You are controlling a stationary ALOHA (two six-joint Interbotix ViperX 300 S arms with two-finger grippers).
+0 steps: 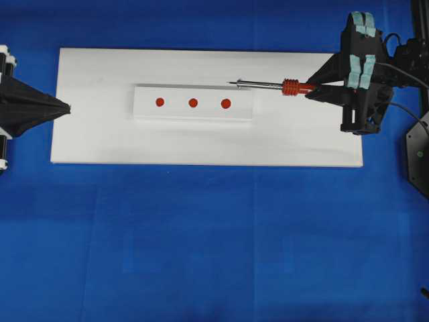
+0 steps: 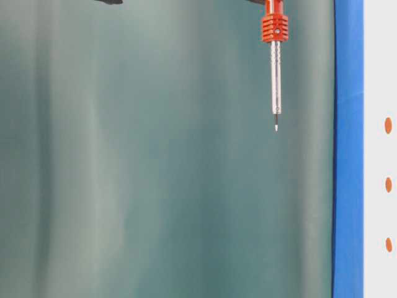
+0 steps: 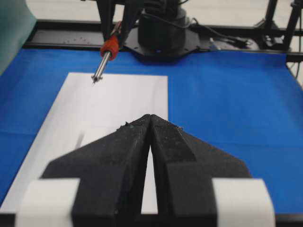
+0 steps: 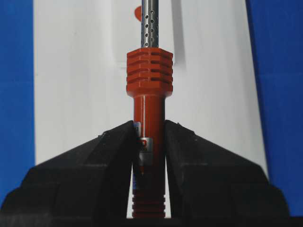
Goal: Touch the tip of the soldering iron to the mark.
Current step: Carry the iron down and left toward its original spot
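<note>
Soldering iron (image 1: 268,85) held above the white board (image 1: 201,144), tip short of the marks.

Your right hand (image 1: 314,88) is clamped on its red handle; the tip hangs over the raised strip's (image 1: 194,114) far edge, near the nearest red mark (image 1: 226,103). Your left hand (image 1: 67,107), pressed together, hangs at the board's opposite edge, well above the blue counter (image 1: 201,241).
</note>
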